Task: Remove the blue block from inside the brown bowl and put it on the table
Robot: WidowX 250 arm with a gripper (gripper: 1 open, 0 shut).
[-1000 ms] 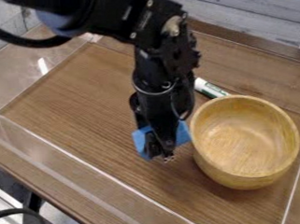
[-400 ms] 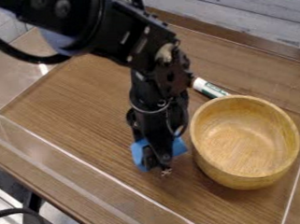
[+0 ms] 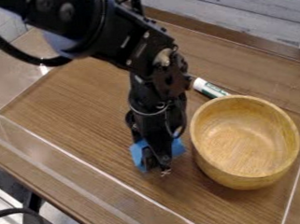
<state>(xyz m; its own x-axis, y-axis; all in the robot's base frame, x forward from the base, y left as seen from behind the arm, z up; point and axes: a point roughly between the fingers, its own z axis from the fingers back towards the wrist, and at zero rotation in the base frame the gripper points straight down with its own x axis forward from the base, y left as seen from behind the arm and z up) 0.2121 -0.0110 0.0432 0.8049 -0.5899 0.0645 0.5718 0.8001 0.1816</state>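
Camera, brown bowl (image 3: 247, 139) empty, tool (image 3: 160, 162) gripping blue block (image 3: 144, 153)

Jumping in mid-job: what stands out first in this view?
The black arm's pincer points down at the table just left of the brown bowl, shut on the blue block, low over the wood. The bowl sits empty at the right; a small white-and-green tube lies just behind it.

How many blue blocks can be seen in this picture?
1. The blue block is held in the gripper, low over the table, left of the brown bowl. Its underside is hidden.
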